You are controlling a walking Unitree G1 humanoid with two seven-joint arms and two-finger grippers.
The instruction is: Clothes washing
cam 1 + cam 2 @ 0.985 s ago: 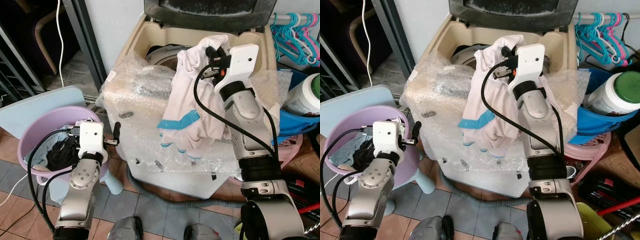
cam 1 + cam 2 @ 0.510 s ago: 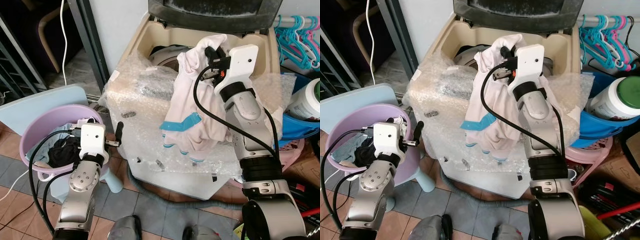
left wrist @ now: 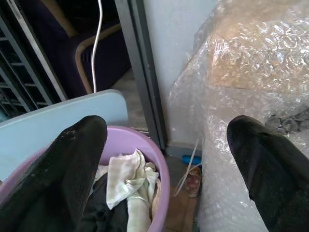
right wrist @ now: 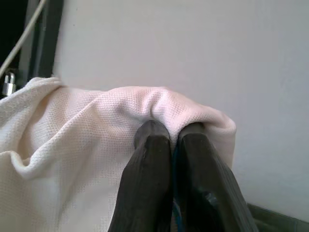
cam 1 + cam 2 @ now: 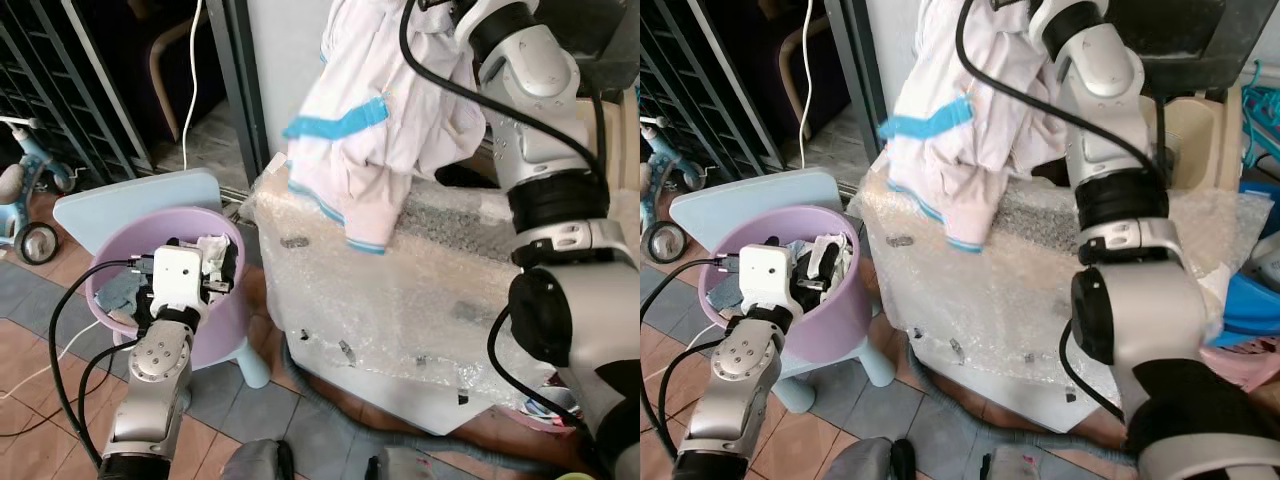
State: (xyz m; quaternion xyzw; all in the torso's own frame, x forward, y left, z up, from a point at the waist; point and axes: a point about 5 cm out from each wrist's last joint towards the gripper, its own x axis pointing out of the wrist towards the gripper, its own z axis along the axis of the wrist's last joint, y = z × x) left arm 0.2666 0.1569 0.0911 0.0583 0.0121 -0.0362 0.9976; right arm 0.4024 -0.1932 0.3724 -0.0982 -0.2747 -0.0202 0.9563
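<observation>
My right gripper [image 4: 171, 140] holds the white shirt [image 5: 375, 120] high above the bubble-wrapped washing machine [image 5: 420, 290], fingers pinched tight on a fold. My left gripper [image 3: 169, 159] hovers over the purple basin [image 5: 215, 330], fingers spread wide and empty. Best carry the hem clear of the wrap before lowering into the drum.
</observation>
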